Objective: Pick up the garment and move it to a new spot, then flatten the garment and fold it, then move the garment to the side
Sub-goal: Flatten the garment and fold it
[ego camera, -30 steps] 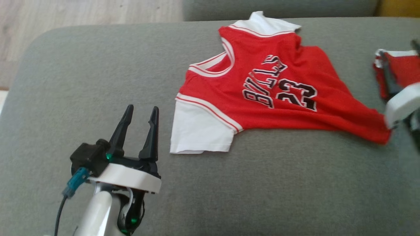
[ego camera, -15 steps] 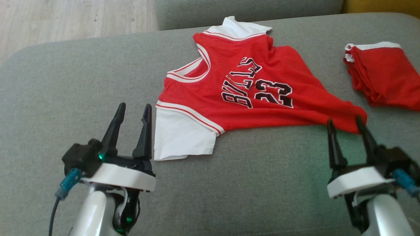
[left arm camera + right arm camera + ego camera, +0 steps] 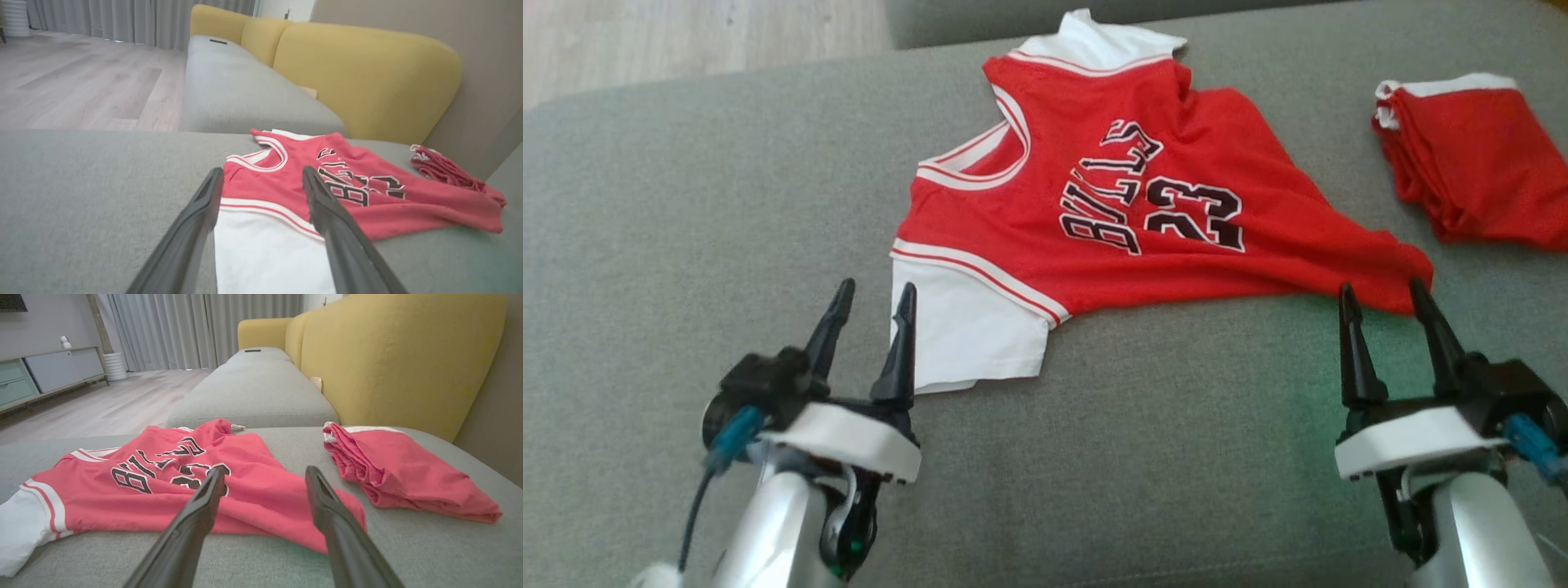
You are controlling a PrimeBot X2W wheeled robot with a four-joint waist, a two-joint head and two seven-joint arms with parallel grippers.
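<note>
The garment is a red jersey with white sleeves and black lettering, spread face up and somewhat wrinkled on the grey sofa seat. It also shows in the left wrist view and the right wrist view. My left gripper is open, its fingers at the near edge of the white sleeve. My right gripper is open too, its fingertips just short of the jersey's red hem corner. Neither holds anything.
A second red garment lies folded at the right of the seat, seen also in the right wrist view. Yellow sofa backrests rise behind, another grey cushion lies beyond, and wooden floor lies past the seat's far edge.
The head view has shifted a little, and both grippers now show clearly. My right arm has come away from the folded garment and now stands open by the jersey's hem; the left gripper edged closer to the sleeve.
</note>
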